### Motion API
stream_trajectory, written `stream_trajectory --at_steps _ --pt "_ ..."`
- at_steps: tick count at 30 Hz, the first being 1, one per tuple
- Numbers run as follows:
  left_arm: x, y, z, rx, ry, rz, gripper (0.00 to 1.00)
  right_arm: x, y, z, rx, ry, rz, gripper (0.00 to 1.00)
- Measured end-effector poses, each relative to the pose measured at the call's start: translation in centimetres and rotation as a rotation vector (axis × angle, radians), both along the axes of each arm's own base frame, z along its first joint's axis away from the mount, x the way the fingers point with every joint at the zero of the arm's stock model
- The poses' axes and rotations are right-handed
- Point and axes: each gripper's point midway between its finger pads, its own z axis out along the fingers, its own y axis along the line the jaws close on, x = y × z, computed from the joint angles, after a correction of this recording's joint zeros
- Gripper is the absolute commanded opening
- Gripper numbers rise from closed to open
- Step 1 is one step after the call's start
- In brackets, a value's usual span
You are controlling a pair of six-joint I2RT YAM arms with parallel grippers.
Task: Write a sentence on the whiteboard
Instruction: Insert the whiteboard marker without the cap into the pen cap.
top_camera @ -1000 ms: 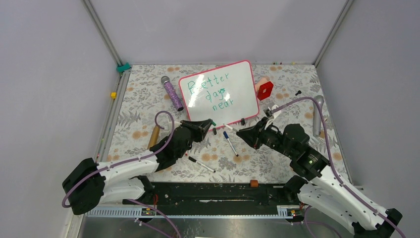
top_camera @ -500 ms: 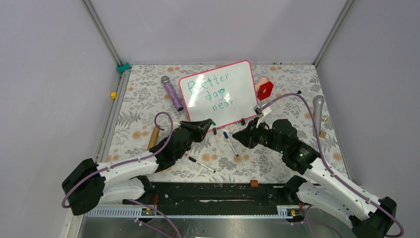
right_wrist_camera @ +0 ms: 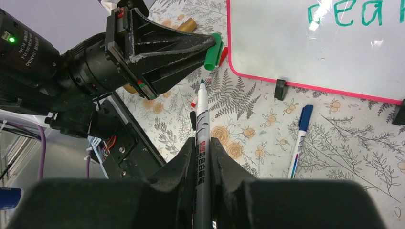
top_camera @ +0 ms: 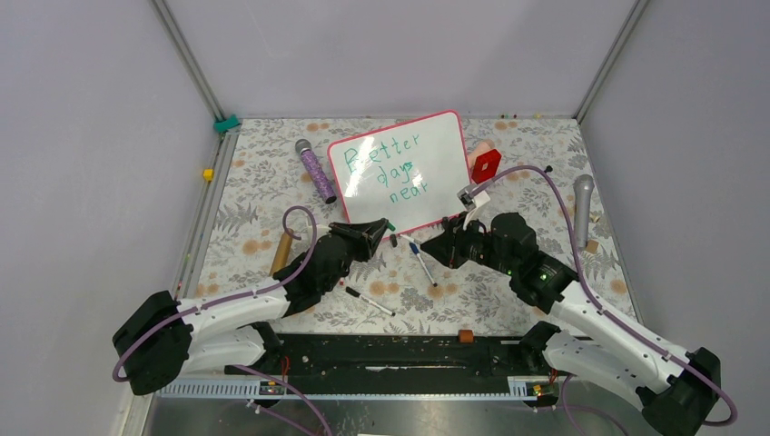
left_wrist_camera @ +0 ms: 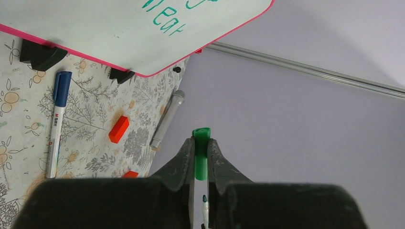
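Observation:
The whiteboard (top_camera: 447, 145) stands tilted at the back of the table, with the green sentence (top_camera: 392, 169) "Better days near" on it. My left gripper (top_camera: 386, 227) is shut on a green marker cap (left_wrist_camera: 201, 143), just in front of the board's lower edge. My right gripper (top_camera: 427, 247) is shut on an uncapped white marker (right_wrist_camera: 201, 124). The marker's green tip points at the green marker cap (right_wrist_camera: 212, 52) held in the left gripper (right_wrist_camera: 210, 43), a short gap away. The word "near" of the sentence (right_wrist_camera: 353, 12) shows on the whiteboard (right_wrist_camera: 286, 47) in the right wrist view.
A blue-capped marker (top_camera: 421, 262) and a black-capped marker (top_camera: 370, 302) lie on the floral cloth below the grippers. A purple glitter microphone (top_camera: 316, 173) lies left of the board, a red block (top_camera: 486, 165) right of it, a grey microphone (top_camera: 581, 211) far right, a wooden handle (top_camera: 281, 252) left.
My right arm has swung left, carrying the marker closer to the left gripper and its cap. The left arm has barely moved.

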Motion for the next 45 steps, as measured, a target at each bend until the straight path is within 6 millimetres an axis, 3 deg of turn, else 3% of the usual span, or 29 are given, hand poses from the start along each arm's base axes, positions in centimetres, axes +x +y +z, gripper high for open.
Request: stream_trajectory --at_steps 21,45 --pt "-0.4 -0.1 0.6 -0.018 -0.01 -0.009 0.0 0.8 0.9 0.7 0.007 -0.009 0.002 0.0" --pt "-0.6 0.0 1.0 -0.044 -0.02 -0.011 0.0 1.3 1.3 0.2 0.0 -0.001 0.0 0.0"
